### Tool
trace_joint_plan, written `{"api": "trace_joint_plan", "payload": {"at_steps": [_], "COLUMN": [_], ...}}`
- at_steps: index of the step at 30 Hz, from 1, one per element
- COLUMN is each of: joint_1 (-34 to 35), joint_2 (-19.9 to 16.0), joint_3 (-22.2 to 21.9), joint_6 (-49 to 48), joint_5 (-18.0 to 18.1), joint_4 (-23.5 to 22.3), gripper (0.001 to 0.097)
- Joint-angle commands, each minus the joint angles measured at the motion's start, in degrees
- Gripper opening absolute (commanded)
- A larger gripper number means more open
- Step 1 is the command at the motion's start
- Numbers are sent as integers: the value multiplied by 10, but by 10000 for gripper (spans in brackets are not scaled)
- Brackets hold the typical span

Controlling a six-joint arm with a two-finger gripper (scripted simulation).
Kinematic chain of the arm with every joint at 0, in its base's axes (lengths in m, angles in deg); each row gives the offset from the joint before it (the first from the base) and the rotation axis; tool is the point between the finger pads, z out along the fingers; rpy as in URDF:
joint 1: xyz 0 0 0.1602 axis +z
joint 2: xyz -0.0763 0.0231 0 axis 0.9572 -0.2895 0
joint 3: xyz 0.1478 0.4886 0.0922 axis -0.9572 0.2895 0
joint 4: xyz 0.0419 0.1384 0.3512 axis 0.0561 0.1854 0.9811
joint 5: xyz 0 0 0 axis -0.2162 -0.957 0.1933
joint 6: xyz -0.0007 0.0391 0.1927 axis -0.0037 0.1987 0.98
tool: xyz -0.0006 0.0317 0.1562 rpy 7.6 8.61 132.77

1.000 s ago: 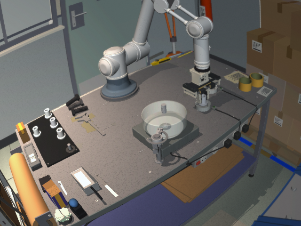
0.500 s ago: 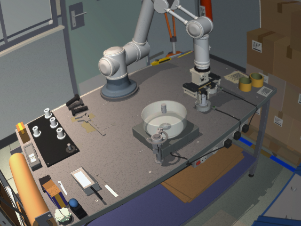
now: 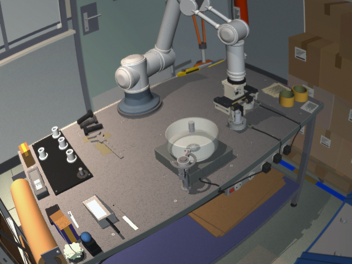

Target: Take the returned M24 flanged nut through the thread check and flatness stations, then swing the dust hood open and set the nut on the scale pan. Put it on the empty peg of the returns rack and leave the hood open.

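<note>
The flanged nut [image 3: 237,117] sits on a round station base [image 3: 236,124] at the right of the table, directly under my gripper [image 3: 237,109]. The gripper is open and holds nothing, its fingers either side of the nut's top. A second station [image 3: 250,104] stands just behind, partly hidden by the gripper body. The scale [image 3: 194,155] sits mid-table with its clear dust hood [image 3: 192,138] over the pan, and the hood's knob is on top and its hinge post [image 3: 184,164] is at the near corner. The black returns rack [image 3: 61,157] at the left carries several white nuts and one bare peg [image 3: 81,171].
Behind the work rises the arm's base [image 3: 138,102], with stacked cartons [image 3: 321,65] to the right. Two tape rolls [image 3: 293,96] sit near the table's right corner. Cables [image 3: 273,136] run along the right edge to plugs. Black bolts [image 3: 89,122] lie left of the base.
</note>
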Motion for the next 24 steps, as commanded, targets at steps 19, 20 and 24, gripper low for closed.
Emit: {"api": "trace_joint_plan", "payload": {"at_steps": [19,20,24], "joint_1": [0,0,0], "joint_2": [13,15,25], "joint_3": [-13,-15,-25], "joint_6": [0,0,0], "joint_5": [-24,-28,-48], "joint_4": [0,0,0], "gripper": [518,518,518]}}
